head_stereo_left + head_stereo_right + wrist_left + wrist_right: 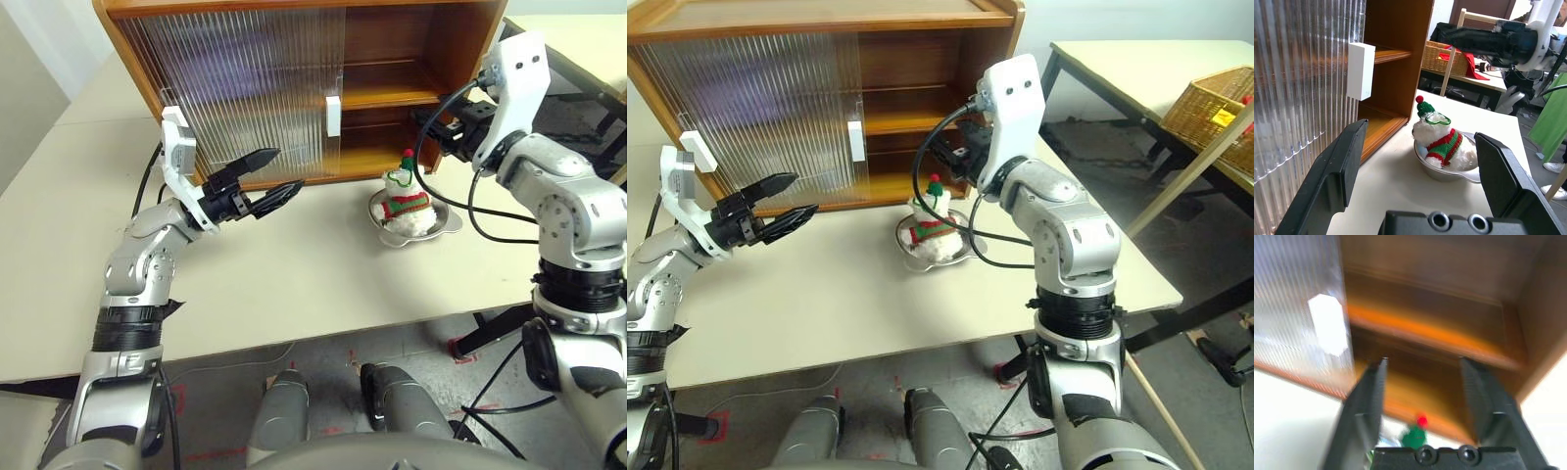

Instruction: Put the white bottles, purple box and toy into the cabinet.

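The toy (405,201), a white plush figure with a green hat and a red-and-green scarf, sits in a steel bowl (447,223) on the table, just in front of the cabinet (436,39). The cabinet's right half stands open, with both ribbed doors (245,88) slid to the left. My right gripper (431,132) is open and empty, level at the open shelves, above and behind the toy. My left gripper (287,169) is open and empty in front of the doors, pointing toward the toy (1442,142). The white bottles and purple box are hidden from view.
The beige table (294,284) stretches bare in front of the cabinet. A white door handle (333,116) sticks out at the edge of the opening. To the right, a second table carries a wicker basket (1215,108), and a wooden pole (1185,186) leans there.
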### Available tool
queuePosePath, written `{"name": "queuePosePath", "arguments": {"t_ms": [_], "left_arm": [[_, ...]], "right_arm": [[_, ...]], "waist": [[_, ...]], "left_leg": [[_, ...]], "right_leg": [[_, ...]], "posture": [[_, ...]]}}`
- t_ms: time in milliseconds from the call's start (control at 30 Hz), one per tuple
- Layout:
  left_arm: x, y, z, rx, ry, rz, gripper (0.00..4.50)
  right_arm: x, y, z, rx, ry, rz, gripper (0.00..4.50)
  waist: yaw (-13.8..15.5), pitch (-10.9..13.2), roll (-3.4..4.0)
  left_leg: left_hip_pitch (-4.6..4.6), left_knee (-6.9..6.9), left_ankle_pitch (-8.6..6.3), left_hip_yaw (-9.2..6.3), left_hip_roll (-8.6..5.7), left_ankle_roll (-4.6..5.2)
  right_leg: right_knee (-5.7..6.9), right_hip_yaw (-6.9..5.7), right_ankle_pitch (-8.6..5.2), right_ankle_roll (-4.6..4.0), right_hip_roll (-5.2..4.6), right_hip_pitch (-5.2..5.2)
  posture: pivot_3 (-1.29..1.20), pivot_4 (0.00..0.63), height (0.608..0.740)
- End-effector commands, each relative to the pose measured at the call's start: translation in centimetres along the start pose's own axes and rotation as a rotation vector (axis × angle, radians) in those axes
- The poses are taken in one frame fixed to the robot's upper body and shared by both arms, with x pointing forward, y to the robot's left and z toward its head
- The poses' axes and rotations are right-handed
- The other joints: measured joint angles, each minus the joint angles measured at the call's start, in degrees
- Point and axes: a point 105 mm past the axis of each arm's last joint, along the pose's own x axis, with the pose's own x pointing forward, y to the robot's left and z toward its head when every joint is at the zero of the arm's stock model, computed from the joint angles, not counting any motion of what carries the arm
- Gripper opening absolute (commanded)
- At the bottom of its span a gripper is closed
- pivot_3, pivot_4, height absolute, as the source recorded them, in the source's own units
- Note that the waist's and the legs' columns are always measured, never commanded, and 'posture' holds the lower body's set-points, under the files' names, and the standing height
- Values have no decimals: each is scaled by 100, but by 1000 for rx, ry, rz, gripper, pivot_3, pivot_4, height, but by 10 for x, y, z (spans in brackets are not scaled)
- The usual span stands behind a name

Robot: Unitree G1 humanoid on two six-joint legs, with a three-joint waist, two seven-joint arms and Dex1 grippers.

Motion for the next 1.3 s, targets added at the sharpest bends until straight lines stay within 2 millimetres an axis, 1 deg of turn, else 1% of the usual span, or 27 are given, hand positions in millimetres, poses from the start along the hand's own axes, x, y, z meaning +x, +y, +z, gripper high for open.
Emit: {"name": "queuePosePath", "arguments": {"t_ms": [33,67,167,267,433,533,633,900,1167,1300], "left_arm": [[0,0,-3,1,6,-8,4500],[0,0,-3,0,7,-7,4500],[-1,-1,-4,-1,7,-6,4500],[-1,-1,-4,0,4,-4,4500],[-3,-2,-4,1,5,1,4500],[-3,-2,-4,2,3,2,4500],[-4,-3,-4,6,10,-2,4500],[-7,-4,-4,19,21,-4,4500],[-7,-5,-6,26,33,-16,4500],[-7,-4,-6,29,35,-18,4500]], "right_arm": [[-10,2,-15,4,179,-3,4350],[-13,4,-19,9,223,12,4470],[-21,7,-27,1,322,25,4470],[-28,13,-34,38,397,64,4470],[-31,25,-50,110,438,128,4470],[-29,33,-55,172,432,153,4470],[-27,38,-59,200,435,156,4470],[-34,35,-77,211,489,105,4470],[-41,25,-83,163,523,39,4470],[-41,23,-88,174,540,21,4470]], "waist": [[-3,0,0],[-4,0,0],[-6,0,1],[-6,0,1],[-5,1,1],[-3,1,1],[1,1,1],[25,1,2],[23,1,2],[20,1,2]], "left_leg": [[-2,0,-1,0,0,-1],[-3,-2,-1,1,0,-2],[-5,-12,-3,0,0,-4],[-8,-19,-5,1,0,-8],[-20,-20,-10,2,-2,-15],[-25,-19,-10,3,-2,-16],[-36,-18,-10,2,-2,-16],[-42,-19,-12,-1,-1,-20],[-61,-20,-13,-2,-1,-22],[-68,-20,-14,-3,-1,-22]], "right_leg": [[-3,1,0,0,-1,-1],[-4,2,-1,1,-1,-1],[-15,2,-2,4,0,-3],[-23,2,-5,7,2,-6],[-28,3,-10,12,4,-15],[-28,4,-13,12,4,-19],[-25,4,-12,12,5,-32],[-27,4,-12,12,2,-36],[-27,6,-12,12,1,-53],[-30,6,-13,13,0,-59]], "posture": [[41,102,740],[41,102,740],[46,102,740],[46,102,740],[51,105,740],[62,111,740],[66,113,740],[70,116,740],[59,117,740],[59,117,740]]}}
